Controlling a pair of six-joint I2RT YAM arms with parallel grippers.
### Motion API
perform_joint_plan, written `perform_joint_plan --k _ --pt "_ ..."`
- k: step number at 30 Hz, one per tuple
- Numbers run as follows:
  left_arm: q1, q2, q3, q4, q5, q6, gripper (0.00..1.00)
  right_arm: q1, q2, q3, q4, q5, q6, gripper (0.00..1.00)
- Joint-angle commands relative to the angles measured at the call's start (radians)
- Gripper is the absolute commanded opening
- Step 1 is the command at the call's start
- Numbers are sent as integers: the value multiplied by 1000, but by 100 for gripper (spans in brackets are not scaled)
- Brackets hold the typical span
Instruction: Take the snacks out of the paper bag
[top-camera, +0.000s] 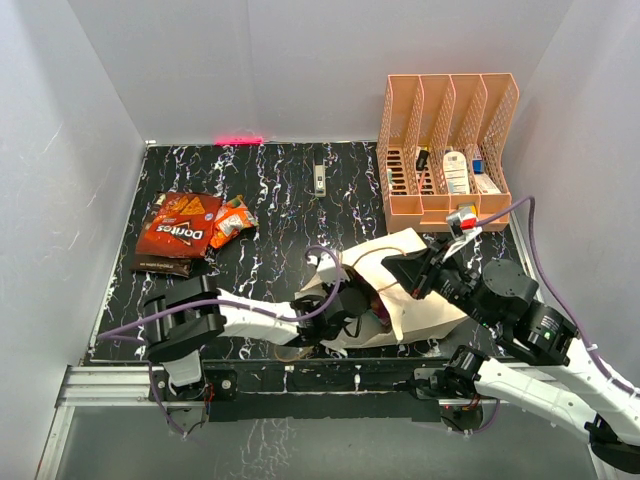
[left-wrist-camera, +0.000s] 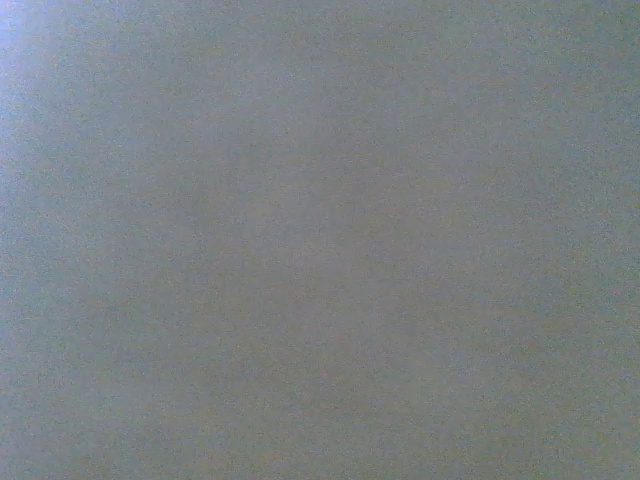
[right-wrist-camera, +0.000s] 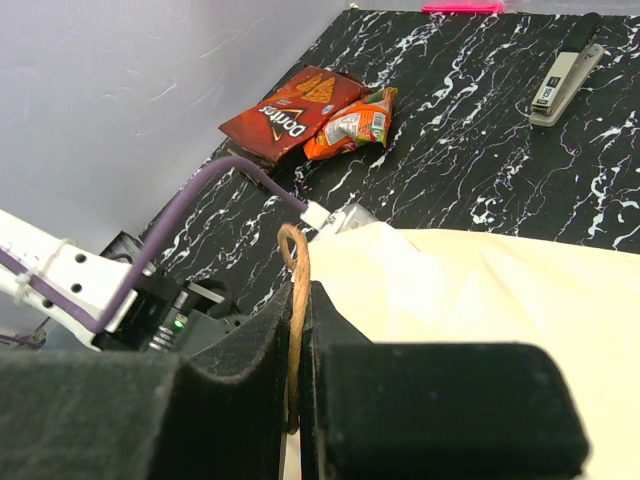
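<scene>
The paper bag (top-camera: 425, 300) lies on its side at the near middle of the table, mouth toward the left; it also shows in the right wrist view (right-wrist-camera: 480, 290). My right gripper (right-wrist-camera: 303, 300) is shut on its brown cord handle (right-wrist-camera: 294, 262) and holds the top edge up (top-camera: 412, 270). My left gripper (top-camera: 345, 315) reaches into the bag's mouth; its fingers are hidden, and the left wrist view is plain grey. Something dark purple (top-camera: 378, 305) shows inside the mouth. Three snacks lie at the far left: a red-brown Doritos packet (top-camera: 180, 225), an orange packet (top-camera: 232, 220), and a dark brown packet (top-camera: 163, 265).
A peach mesh file organiser (top-camera: 445, 150) with small white bottles stands at the back right. A small grey stapler-like object (top-camera: 319, 180) lies at the back middle. A pink strip (top-camera: 238, 140) marks the back edge. White walls close in on left, back and right.
</scene>
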Motion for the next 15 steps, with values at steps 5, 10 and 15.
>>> perform_joint_plan --k 5,10,15 --pt "8 -317 -26 -139 43 77 0 -1 -31 -46 8 43 17 7" --pt "6 -460 -26 -224 127 114 0 -2 -25 -49 6 63 12 7" --pt "7 -584 -26 -341 175 171 0 -1 -32 -49 0 97 8 7"
